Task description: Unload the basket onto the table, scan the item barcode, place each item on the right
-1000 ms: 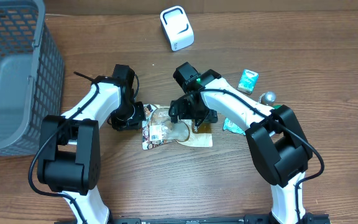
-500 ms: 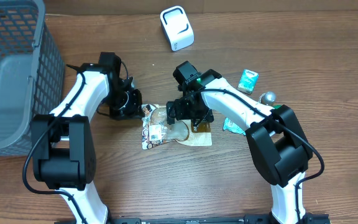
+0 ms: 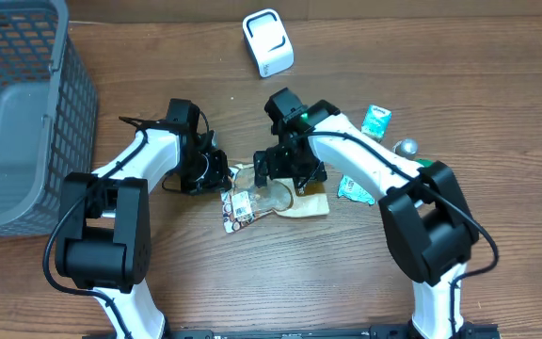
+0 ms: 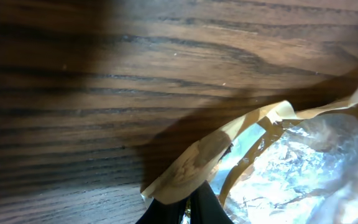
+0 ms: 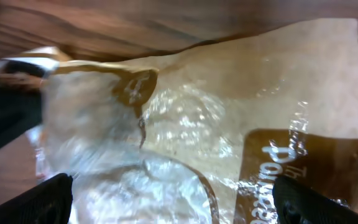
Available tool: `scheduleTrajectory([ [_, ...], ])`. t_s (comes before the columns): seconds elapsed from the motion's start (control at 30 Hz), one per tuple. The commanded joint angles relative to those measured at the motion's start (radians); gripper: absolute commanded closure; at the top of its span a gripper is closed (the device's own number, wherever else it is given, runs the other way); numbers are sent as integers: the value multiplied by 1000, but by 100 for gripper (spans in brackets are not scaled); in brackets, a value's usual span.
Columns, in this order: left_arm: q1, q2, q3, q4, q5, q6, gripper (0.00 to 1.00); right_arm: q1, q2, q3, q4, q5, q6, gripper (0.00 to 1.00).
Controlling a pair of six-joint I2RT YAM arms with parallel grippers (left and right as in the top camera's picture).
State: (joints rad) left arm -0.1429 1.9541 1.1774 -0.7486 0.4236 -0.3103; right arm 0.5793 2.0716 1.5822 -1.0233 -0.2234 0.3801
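Packet (image 3: 276, 200) sits at the middle of your table (image 3: 346, 282), a crinkled bag with a clear window and brown edging, lying flat between the two arms. Its near-left corner carries a white printed label (image 3: 238, 202) (too small from overhead to tell whether it is the barcode).

Your left gripper (image 3: 222, 177) is pressed together on the packet's left edge. In the left wrist view the dark fingers (image 4: 197, 205) meet at the bottom of the frame, pinching the tan border where it folds up off the wood.

Your right gripper (image 3: 288, 181) hangs over the far part of the packet with its jaws spread wide. In the right wrist view one fingertip (image 5: 48, 199) shows at the lower left and the other at the lower right, with the clear window and a brown printed panel between them. You cannot tell from these views whether the tips touch the film.

Far from the packet, near the table's far edge, stands the white scanner (image 3: 268, 42), well apart from both grippers. A grey mesh basket (image 3: 59, 104) fills the far-left corner. To the right lie a teal carton (image 3: 376, 122), a small silver ball (image 3: 406, 147) and a teal wrapper (image 3: 351, 190), just beside the right arm.
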Motion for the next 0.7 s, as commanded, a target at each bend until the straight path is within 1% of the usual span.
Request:
scheduleTrajectory([
  [0.0,-8,5,-27,5,-51,-19,96,-27,-100,50,-19,51,-18,0],
  [0.23,-8,5,-27,15,-55,-27,96,-58,-98,27,-67,72,-10,0],
  [0.4,-8,5,-27,18,-54,-35,95,-43,-79,-32,-44,65,16,0],
  [0.5,-8,5,-27,16,-55,-34,96,-38,-60,-75,1,64,17,0],
  [0.57,-8,5,-27,16,-55,-34,96,-37,-53,-111,45,61,44,0],
  [0.6,-8,5,-27,16,-55,-34,96,-37,-50,-125,66,43,46,0],
  [0.67,-8,5,-27,17,-57,-34,96,-34,-48,-166,140,-68,30,0],
])
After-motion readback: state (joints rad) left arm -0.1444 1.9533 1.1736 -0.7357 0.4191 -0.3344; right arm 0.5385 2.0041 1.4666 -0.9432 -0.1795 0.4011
